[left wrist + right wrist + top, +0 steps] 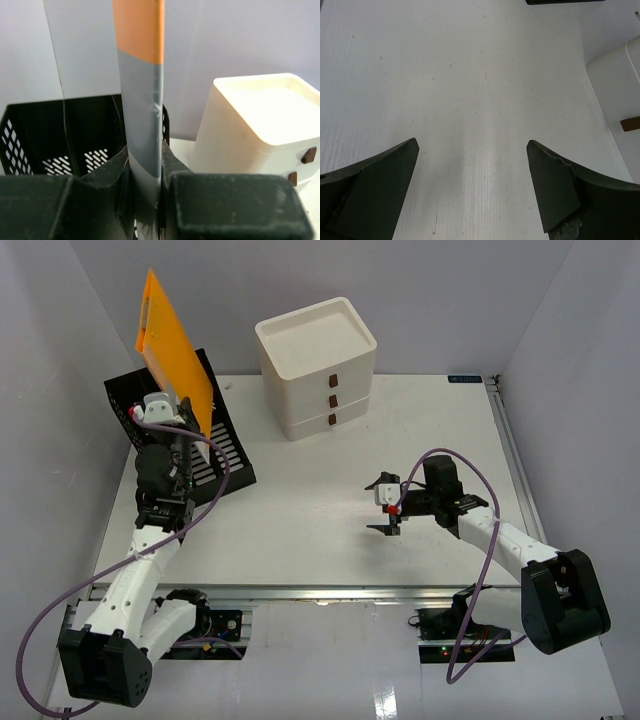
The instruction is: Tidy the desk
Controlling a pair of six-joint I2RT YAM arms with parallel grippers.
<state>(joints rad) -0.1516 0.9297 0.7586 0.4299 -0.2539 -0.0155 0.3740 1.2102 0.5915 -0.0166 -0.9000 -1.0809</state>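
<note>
The desk (320, 540) is a wide white tabletop with a metal rail along its front. My left gripper (185, 422) is shut on the lower edge of an orange folder (172, 348), which stands upright and leans left above a black mesh file rack (228, 455). The left wrist view shows the folder (141, 100) edge-on between the fingers, orange at the top and grey lower down, with the rack (45, 130) just behind it. My right gripper (384, 505) hovers over the desk's middle right. Its jaws (472, 145) stand wide apart over bare desk (470, 65) with nothing between them.
A cream three-drawer box (316, 365) stands at the back centre, also seen in the left wrist view (260, 125) and at the right edge of the right wrist view (620, 85). The black rack fills the back left corner. Walls close in left, right and behind.
</note>
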